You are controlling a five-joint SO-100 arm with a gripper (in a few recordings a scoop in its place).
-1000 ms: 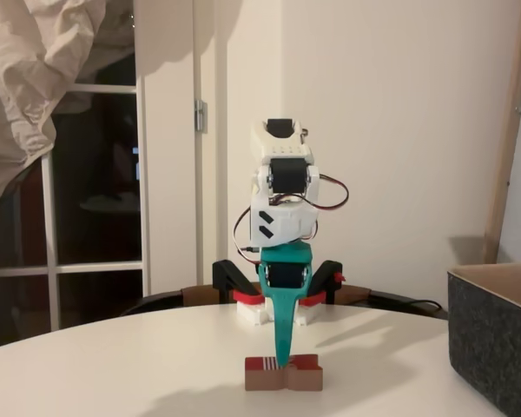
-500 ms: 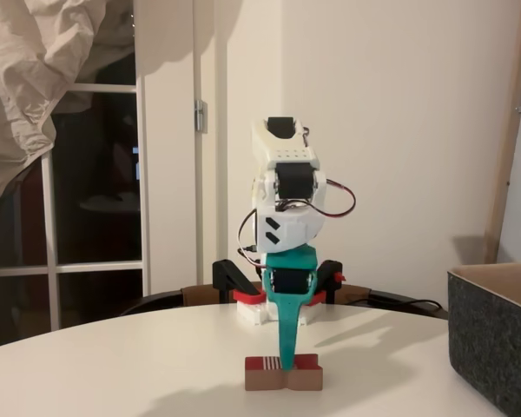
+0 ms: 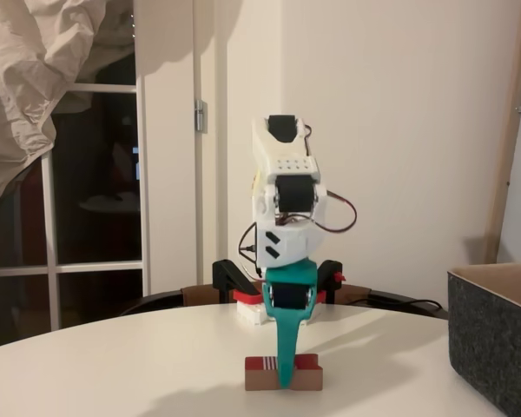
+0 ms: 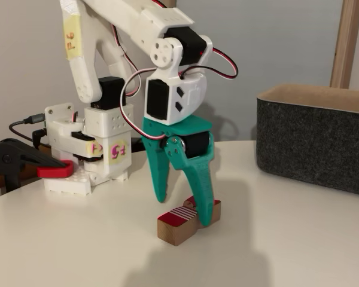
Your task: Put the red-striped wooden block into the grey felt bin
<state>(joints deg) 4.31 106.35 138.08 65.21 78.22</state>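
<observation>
Straddling the red-striped wooden block (image 4: 187,221), the claw (image 4: 182,206) stands spread.

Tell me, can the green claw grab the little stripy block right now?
Probably yes. The gripper is open with its green fingers straddling the red-striped wooden block at its notched middle, and nothing stands between them.

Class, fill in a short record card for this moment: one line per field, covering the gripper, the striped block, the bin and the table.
gripper: green fingers spread, pointing down astride the block's middle, open
red-striped wooden block: flat on the table, stripes up, not lifted
grey felt bin: upright at the right in both fixed views, apart from the block
table: white, carries block, bin and arm base
step reached: block not yet gripped
</observation>
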